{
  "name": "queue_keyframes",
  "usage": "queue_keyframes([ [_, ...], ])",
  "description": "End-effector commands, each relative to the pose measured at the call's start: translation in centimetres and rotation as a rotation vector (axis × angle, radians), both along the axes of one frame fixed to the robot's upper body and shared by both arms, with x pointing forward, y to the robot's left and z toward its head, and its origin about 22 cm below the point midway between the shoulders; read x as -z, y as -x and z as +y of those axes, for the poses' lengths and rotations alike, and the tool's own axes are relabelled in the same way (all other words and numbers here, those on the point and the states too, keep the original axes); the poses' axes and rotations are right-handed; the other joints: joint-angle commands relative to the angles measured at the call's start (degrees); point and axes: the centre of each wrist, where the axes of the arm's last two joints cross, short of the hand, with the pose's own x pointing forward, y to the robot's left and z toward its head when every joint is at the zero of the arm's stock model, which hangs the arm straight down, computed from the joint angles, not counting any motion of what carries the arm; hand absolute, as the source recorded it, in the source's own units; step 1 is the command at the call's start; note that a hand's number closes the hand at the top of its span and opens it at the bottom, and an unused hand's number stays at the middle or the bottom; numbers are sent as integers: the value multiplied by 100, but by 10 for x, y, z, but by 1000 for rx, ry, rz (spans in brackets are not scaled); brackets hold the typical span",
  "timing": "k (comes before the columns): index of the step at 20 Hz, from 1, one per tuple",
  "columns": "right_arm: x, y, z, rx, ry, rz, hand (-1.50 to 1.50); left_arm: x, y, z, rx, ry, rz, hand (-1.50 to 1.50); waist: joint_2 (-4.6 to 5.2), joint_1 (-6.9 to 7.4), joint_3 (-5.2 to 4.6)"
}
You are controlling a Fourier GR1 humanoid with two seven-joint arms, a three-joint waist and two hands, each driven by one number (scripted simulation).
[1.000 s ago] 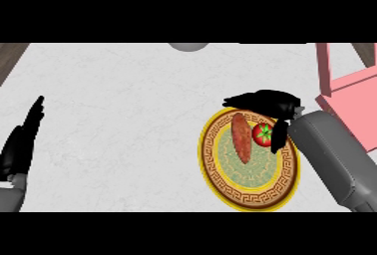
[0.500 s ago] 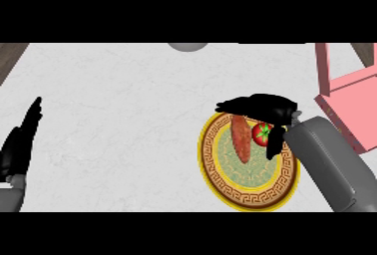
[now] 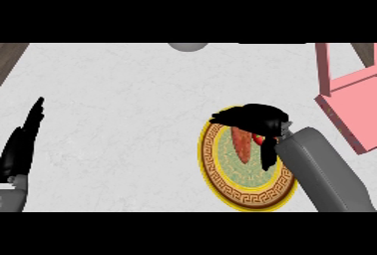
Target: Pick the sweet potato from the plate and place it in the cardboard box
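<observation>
Two forearms were seen, both clad in smooth, plain grey casing of rounded, tube-like form. The right forearm point(image 3: 324, 169) appeared broad and matte grey, ending in a glossy black right hand point(image 3: 254, 119). At the left edge, the left hand point(image 3: 22, 144) was likewise black, slim and tapering, joined to a grey cuff. No markings, cables or screws were discernible.

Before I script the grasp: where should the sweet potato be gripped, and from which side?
Probably across its narrow middle, from above. The sweet potato lies flat and elongated on the plate, with a red item close on its right; the right robot hand is over its far end.
</observation>
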Motion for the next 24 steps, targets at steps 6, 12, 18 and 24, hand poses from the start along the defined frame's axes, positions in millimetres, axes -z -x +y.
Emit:
queue_keyframes([
  [6,45,11,-1,60,34,-6,150,2,-1,26,1,3,7,0,13,4,0],
  [12,36,9,11,59,-53,-243,150,1,15,-1,-1,-9,-4,0,-3,22,3],
  [18,26,-4,33,86,-113,-388,150,22,6,1,10,-5,-18,0,7,15,0],
  [24,-13,37,-255,827,108,-451,150,16,26,42,-145,-4,27,0,-84,-1030,41],
])
